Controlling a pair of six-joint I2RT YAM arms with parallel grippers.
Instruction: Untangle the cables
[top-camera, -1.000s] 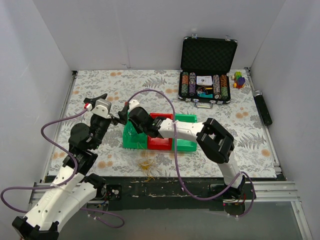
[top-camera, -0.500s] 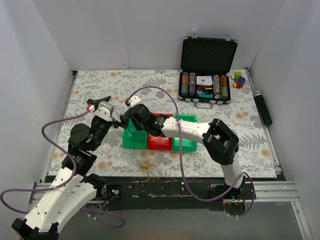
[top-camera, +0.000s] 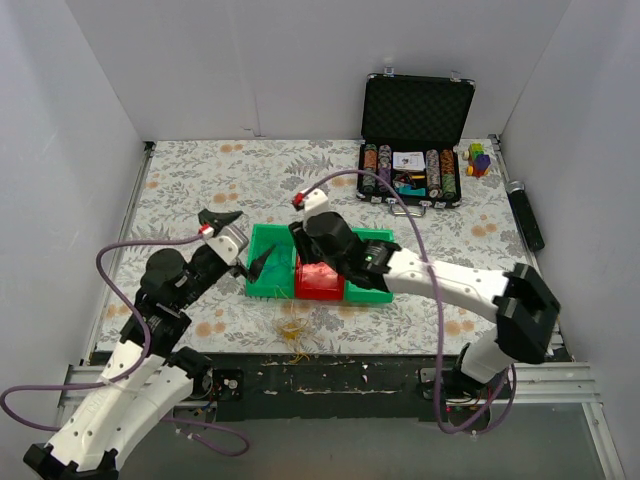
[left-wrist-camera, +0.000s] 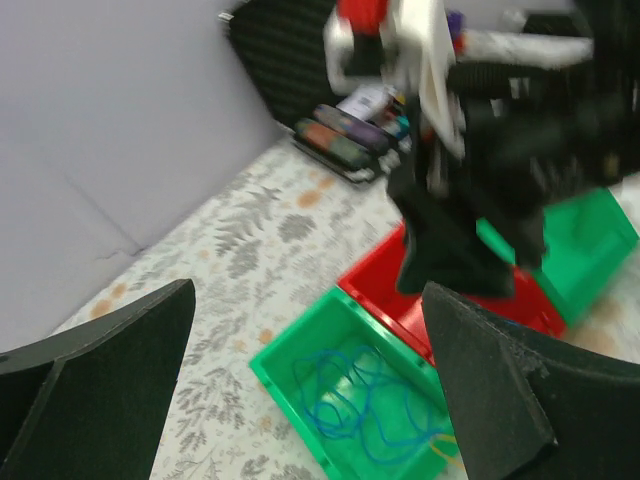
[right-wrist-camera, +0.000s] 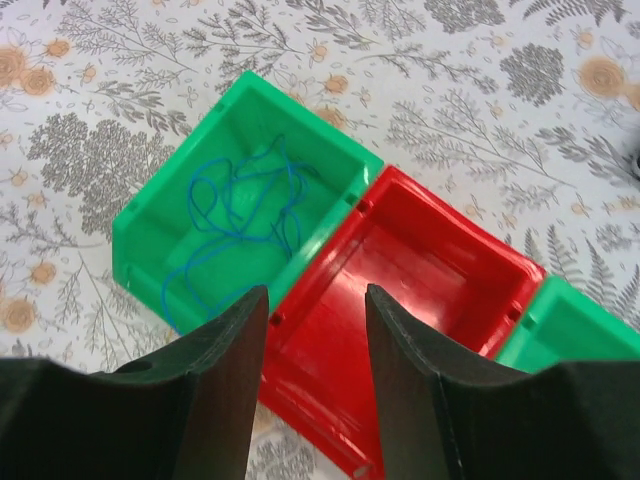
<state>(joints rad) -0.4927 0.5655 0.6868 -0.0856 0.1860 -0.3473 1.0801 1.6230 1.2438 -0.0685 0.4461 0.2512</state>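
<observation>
The right jaws stand partly open with nothing between them. They hang over the seam where the left green bin (right-wrist-camera: 130, 235) meets the red bin (right-wrist-camera: 420, 290), both in a row of bins at the middle of the tabletop (top-camera: 200, 180). The left jaws are spread wide and also empty, hovering just off that green bin's left side.

The blue cable (right-wrist-camera: 235, 215) lies in loose loops on the floor of the left green bin, below the right jaws and slightly to their left, clear of both pairs. The red bin looks bare. A small yellow tangle (top-camera: 293, 330) sits on the tabletop between the bins and the near edge, well apart from either pair of jaws.

This looks like the point just after a drop-off: one strand is sorted into its bin, and the rest of the knot is not yet worked. The next move probably calls for one arm to come toward the near edge, lower over the yellow tangle and pinch a single strand. The wire is very thin and lies flat, so the jaws would need to close low.
</observation>
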